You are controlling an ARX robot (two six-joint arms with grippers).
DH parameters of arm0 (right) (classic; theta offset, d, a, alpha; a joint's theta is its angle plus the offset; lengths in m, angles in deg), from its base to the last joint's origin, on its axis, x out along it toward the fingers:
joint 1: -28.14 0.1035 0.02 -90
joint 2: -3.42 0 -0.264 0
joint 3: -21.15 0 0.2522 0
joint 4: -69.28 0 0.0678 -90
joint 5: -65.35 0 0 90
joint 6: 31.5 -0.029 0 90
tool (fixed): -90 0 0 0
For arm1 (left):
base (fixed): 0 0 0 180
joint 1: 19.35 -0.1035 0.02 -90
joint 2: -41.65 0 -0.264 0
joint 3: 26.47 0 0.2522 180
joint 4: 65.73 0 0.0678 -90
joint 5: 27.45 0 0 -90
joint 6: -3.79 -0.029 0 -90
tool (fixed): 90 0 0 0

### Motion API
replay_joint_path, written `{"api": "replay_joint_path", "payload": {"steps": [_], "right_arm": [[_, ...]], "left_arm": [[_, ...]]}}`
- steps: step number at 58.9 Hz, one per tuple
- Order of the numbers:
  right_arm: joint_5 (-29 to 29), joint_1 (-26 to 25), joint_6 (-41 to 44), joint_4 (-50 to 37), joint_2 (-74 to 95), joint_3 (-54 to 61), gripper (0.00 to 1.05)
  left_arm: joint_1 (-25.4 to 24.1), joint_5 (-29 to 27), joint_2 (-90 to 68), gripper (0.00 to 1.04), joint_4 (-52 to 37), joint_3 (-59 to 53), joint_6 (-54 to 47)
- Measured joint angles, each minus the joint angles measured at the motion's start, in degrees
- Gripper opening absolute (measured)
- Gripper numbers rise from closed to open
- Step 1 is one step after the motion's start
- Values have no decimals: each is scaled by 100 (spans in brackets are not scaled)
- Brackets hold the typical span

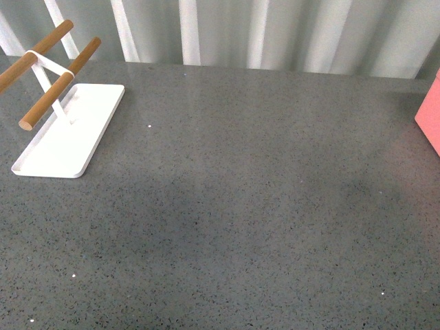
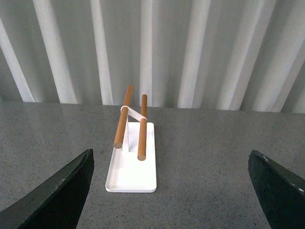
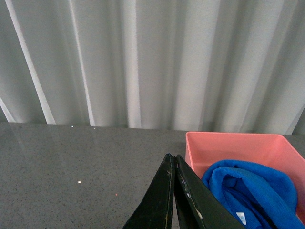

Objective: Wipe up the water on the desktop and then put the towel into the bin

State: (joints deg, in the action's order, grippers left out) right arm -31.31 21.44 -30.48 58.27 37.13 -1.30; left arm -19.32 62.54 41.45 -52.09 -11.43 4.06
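Note:
The dark grey speckled desktop (image 1: pixel 234 206) fills the front view; neither arm shows there. A corner of the salmon-pink bin (image 1: pixel 430 117) shows at the right edge. In the right wrist view the blue towel (image 3: pixel 252 191) lies bunched inside the bin (image 3: pixel 228 143). My right gripper (image 3: pixel 173 162) is shut and empty, its black fingers pressed together just beside the bin's near wall. In the left wrist view my left gripper (image 2: pixel 171 167) is open and empty above the desktop (image 2: pixel 205 162), its two dark fingers (image 2: pixel 62 191) spread wide.
A flat white tray with two wooden bars (image 1: pixel 69 127) stands at the back left of the desktop; it also shows in the left wrist view (image 2: pixel 133 162). White pleated curtains (image 1: pixel 275 34) hang behind the desktop's far edge.

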Motion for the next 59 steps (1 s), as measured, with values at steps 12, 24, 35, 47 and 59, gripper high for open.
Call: {"api": "replay_joint_path", "payload": {"steps": [12, 24, 35, 47, 59], "right_arm": [[588, 605, 0, 210, -514, 313, 3], [619, 649, 0, 455, -955, 485, 3], [621, 649, -2, 713, -1331, 610, 3], [625, 649, -4, 778, -1672, 758, 3], [627, 651, -4, 1113, -2031, 758, 3]], "left_arm": [[0, -2, 0, 98, 0, 0, 0], [0, 0, 0, 98, 0, 0, 0], [0, 0, 0, 98, 0, 0, 0], [0, 0, 0, 98, 0, 0, 0], [0, 0, 0, 98, 0, 0, 0]]}}
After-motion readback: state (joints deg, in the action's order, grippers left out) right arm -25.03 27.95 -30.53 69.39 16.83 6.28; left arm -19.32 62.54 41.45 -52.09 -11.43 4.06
